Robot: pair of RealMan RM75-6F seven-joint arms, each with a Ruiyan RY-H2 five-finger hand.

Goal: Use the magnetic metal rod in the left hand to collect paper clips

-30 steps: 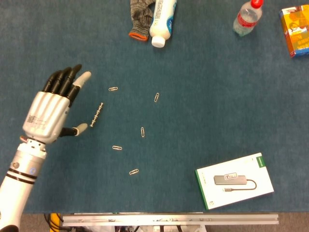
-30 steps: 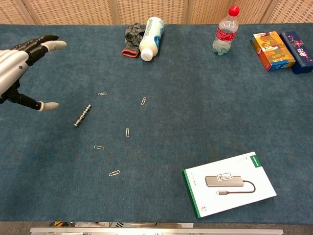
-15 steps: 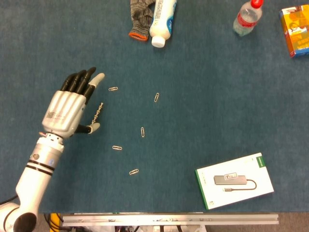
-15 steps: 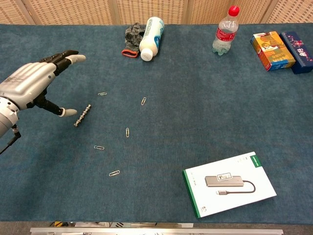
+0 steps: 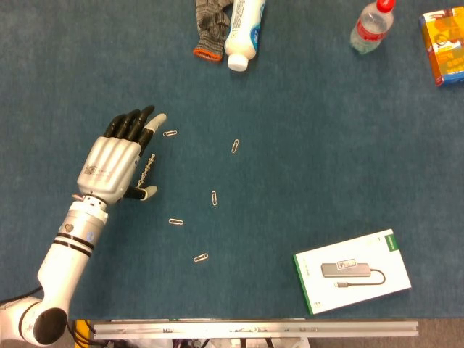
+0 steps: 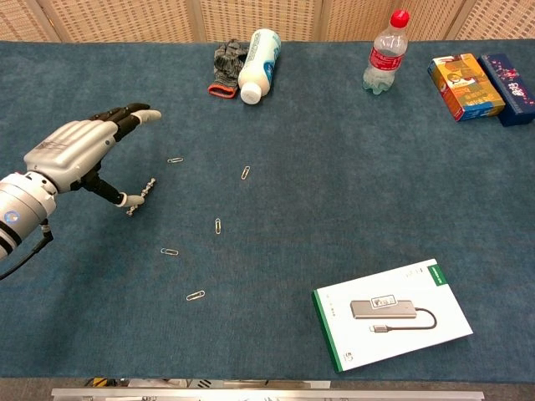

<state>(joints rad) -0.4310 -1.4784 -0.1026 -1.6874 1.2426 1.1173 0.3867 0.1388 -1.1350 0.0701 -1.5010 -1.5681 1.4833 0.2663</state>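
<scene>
Currently the left robot hand sits over the left part of the blue tabletop, palm down, fingers stretched forward and close together, thumb held out to the side; it holds nothing. The metal rod lies flat on the tabletop just beside the hand's right edge, running roughly along the line of the fingers. From the chest view, the rod has its middle at the thumb tip; whether the thumb actually touches it cannot be told. The fingers reach over and past the rod's far end without closing on it.

Paper clips, five seen, all loose on the tabletop:
- one just beyond the fingertips, near the far end of the rod;
- one further right;
- one right of the rod, well apart from the hand;
- one nearer the front edge, below the thumb;
- one nearest the front edge.
None touches the rod.

Right robot hand: not seen in either view.

Other items: white bottle lying on its side next to a grey glove at the far edge; clear water bottle with red cap; orange box at far right; white-and-green box at near right.
</scene>
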